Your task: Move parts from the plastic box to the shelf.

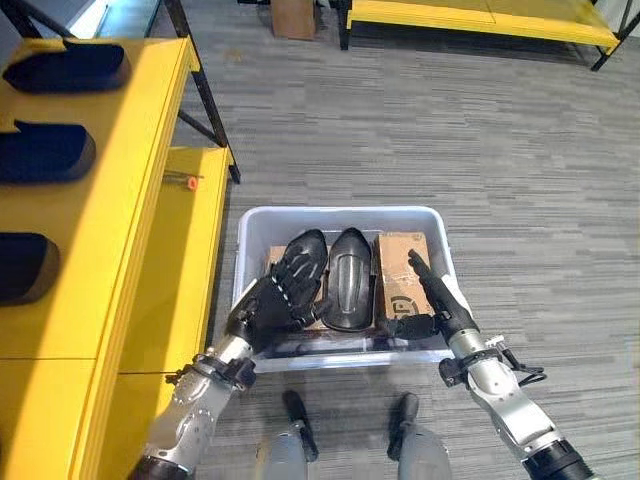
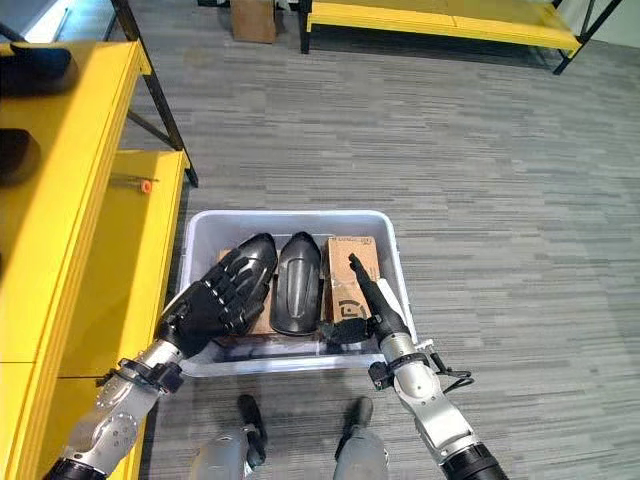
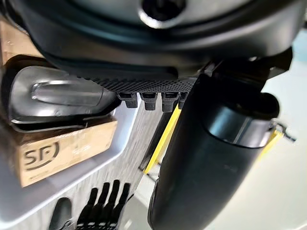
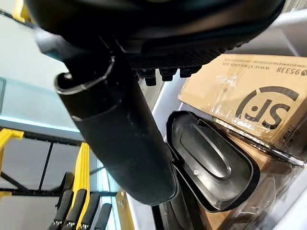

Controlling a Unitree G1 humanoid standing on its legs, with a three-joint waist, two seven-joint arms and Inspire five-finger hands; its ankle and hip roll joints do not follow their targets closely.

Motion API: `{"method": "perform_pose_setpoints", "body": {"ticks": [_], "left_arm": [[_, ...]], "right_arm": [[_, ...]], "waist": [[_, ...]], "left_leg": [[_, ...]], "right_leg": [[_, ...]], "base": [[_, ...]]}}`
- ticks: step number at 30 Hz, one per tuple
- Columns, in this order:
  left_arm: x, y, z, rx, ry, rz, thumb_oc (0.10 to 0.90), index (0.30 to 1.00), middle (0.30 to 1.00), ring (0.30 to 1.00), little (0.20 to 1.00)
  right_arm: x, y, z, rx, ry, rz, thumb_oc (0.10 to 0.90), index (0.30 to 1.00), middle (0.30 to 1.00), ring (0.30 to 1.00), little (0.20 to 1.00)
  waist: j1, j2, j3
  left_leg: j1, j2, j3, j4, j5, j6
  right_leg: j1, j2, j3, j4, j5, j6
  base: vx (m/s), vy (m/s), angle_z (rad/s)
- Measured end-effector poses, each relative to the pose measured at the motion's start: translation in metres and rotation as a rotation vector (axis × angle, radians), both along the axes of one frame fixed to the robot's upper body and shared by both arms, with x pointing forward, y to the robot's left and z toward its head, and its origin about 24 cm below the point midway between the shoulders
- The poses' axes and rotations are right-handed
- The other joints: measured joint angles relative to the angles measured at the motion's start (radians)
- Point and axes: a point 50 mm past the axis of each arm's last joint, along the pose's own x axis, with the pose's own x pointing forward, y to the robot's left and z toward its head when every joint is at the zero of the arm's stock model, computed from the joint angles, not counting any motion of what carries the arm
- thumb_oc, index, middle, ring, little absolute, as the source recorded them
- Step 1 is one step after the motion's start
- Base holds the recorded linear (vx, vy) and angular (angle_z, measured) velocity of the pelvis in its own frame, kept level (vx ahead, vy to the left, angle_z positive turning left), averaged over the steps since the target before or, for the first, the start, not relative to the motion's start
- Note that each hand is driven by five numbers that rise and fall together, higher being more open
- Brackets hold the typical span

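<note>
A pale plastic box (image 1: 340, 212) stands on the floor before me. Inside it, two black curved parts lie side by side on cardboard: a left part (image 1: 312, 246) and a middle part (image 1: 350, 275). My left hand (image 1: 268, 305) rests over the near end of the left part with its fingers straight, open. My right hand (image 1: 432, 290) hovers at the box's right side above a cardboard carton (image 1: 400, 262), fingers straight and thumb spread, holding nothing. The right wrist view shows the middle part (image 4: 211, 163) as a hollow shell. The yellow shelf (image 1: 120, 180) stands to the left.
Three black parts (image 1: 40, 150) lie on the shelf's top board. A small orange item (image 1: 190, 182) sits on its lower board (image 1: 190, 260). A cardboard box (image 1: 293, 15) and a second yellow rack (image 1: 480, 15) stand far back on the grey floor.
</note>
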Motion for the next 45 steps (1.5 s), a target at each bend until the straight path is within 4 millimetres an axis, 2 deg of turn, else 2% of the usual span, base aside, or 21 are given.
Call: {"method": "perform_pose_setpoints", "body": {"ticks": [1, 2, 3, 4, 6, 11, 16, 22, 25, 29, 32, 37, 45], "left_arm": [[-0.001, 0.001, -0.001, -0.012, 0.005, 0.004, 0.9, 1.0, 1.0, 1.0, 1.0], [-0.007, -0.002, -0.007, -0.053, 0.024, 0.015, 0.9, 1.0, 1.0, 1.0, 1.0], [-0.01, -0.004, -0.012, -0.078, 0.039, 0.014, 0.9, 1.0, 1.0, 1.0, 1.0], [-0.012, -0.007, -0.014, -0.098, 0.045, 0.009, 0.9, 1.0, 1.0, 1.0, 1.0], [-0.011, -0.007, -0.012, -0.101, 0.039, 0.008, 0.9, 1.0, 1.0, 1.0, 1.0], [-0.009, -0.007, -0.009, -0.11, 0.023, 0.0, 0.9, 1.0, 1.0, 1.0, 1.0], [-0.009, -0.007, -0.009, -0.111, 0.023, 0.0, 0.9, 1.0, 1.0, 1.0, 1.0], [-0.008, -0.007, -0.008, -0.148, 0.039, 0.012, 0.9, 1.0, 1.0, 1.0, 1.0], [-0.005, -0.009, -0.008, -0.183, 0.06, 0.012, 0.9, 1.0, 1.0, 1.0, 1.0], [0.001, -0.011, -0.001, -0.183, 0.041, 0.003, 0.9, 1.0, 1.0, 1.0, 1.0], [0.003, -0.01, 0.001, -0.183, 0.033, 0.011, 0.9, 1.0, 1.0, 1.0, 1.0], [0.009, -0.01, 0.007, -0.177, 0.021, 0.016, 0.9, 1.0, 1.0, 1.0, 1.0], [0.02, -0.011, 0.021, -0.17, -0.018, 0.04, 0.9, 1.0, 1.0, 1.0, 1.0]], "right_arm": [[0.0, 0.002, 0.0, 0.001, 0.0, 0.006, 0.9, 1.0, 1.0, 1.0, 1.0], [0.007, 0.002, 0.002, -0.009, -0.001, 0.003, 0.9, 1.0, 1.0, 1.0, 1.0], [0.009, 0.0, 0.001, -0.016, 0.002, -0.005, 0.9, 1.0, 1.0, 1.0, 1.0], [0.008, -0.005, 0.0, -0.032, 0.009, -0.024, 0.9, 1.0, 1.0, 1.0, 1.0], [0.006, -0.014, -0.002, -0.042, 0.016, -0.054, 0.9, 1.0, 1.0, 1.0, 1.0], [0.008, -0.028, 0.003, -0.036, -0.002, -0.122, 0.9, 1.0, 1.0, 1.0, 1.0], [0.008, -0.027, 0.003, -0.037, 0.001, -0.114, 0.9, 1.0, 1.0, 1.0, 1.0], [0.015, -0.018, 0.011, -0.078, -0.042, -0.074, 0.9, 1.0, 1.0, 1.0, 1.0], [0.026, -0.009, 0.025, -0.097, -0.096, -0.035, 0.9, 1.0, 1.0, 1.0, 1.0], [0.04, 0.0, 0.05, -0.136, -0.182, 0.03, 0.9, 1.0, 1.0, 1.0, 1.0], [0.049, 0.01, 0.066, -0.162, -0.21, 0.077, 0.9, 1.0, 1.0, 1.0, 1.0], [0.053, 0.018, 0.068, -0.189, -0.187, 0.109, 0.9, 1.0, 1.0, 1.0, 1.0], [0.063, 0.034, 0.079, -0.281, -0.201, 0.127, 0.9, 1.0, 1.0, 1.0, 1.0]], "waist": [[0.002, -0.013, 0.0], [-0.002, 0.02, 0.005], [-0.004, 0.034, 0.003], [-0.012, 0.042, 0.003], [-0.026, 0.042, 0.004], [-0.045, 0.044, 0.004], [-0.046, 0.049, 0.005], [-0.025, 0.054, 0.006], [-0.019, 0.064, 0.012], [0.025, 0.087, 0.026], [0.053, 0.094, 0.035], [0.087, 0.091, 0.062], [0.105, 0.092, 0.12]], "left_leg": [[0.0, -0.012, 0.0, 0.006, -0.003, -0.007], [-0.006, 0.019, 0.006, 0.015, -0.004, -0.028], [-0.003, 0.029, 0.008, 0.01, 0.002, -0.037], [0.007, 0.047, 0.008, 0.0, 0.009, -0.048], [0.025, 0.066, 0.007, -0.013, 0.019, -0.063], [0.03, 0.073, 0.01, -0.02, 0.024, -0.07], [0.028, 0.068, 0.009, -0.031, 0.026, -0.069], [-0.003, 0.068, 0.004, -0.029, 0.03, -0.066], [-0.017, 0.066, -0.017, -0.028, 0.035, -0.065], [-0.028, 0.065, -0.032, -0.027, 0.04, -0.064], [-0.049, 0.059, -0.057, -0.026, 0.044, -0.06], [-0.082, 0.055, -0.082, -0.015, 0.048, -0.055], [-0.122, 0.054, -0.105, -0.004, 0.054, -0.052]], "right_leg": [[0.019, 0.0, -0.011, -0.027, 0.006, 0.012], [0.027, 0.029, -0.003, -0.068, 0.029, 0.007], [0.031, 0.047, -0.002, -0.078, 0.033, 0.001], [0.037, 0.068, -0.002, -0.083, 0.03, -0.007], [0.052, 0.09, -0.004, -0.09, 0.024, -0.02], [0.052, 0.099, 0.0, -0.091, 0.021, -0.025], [0.047, 0.093, -0.001, -0.091, 0.022, -0.026], [0.024, 0.093, -0.007, -0.09, 0.025, -0.028], [0.023, 0.093, -0.026, -0.091, 0.025, -0.028], [0.023, 0.093, -0.04, -0.091, 0.025, -0.028], [0.021, 0.091, -0.064, -0.092, 0.024, -0.028], [0.011, 0.087, -0.089, -0.091, 0.022, -0.027], [-0.015, 0.09, -0.1, -0.077, 0.017, -0.03]], "base": [[0.07, -0.03, -0.12], [0.07, -0.032, -0.27], [0.06, -0.034, -0.38], [0.05, -0.021, -0.18], [0.04, -0.005, -0.07], [0.01, 0.007, -0.04], [0.0, 0.005, 0.01], [-0.03, 0.012, 0.04], [-0.01, -0.007, 0.17], [-0.01, -0.007, 0.12], [-0.02, -0.011, 0.24], [-0.02, -0.012, 0.16], [-0.03, -0.016, 0.06]]}}
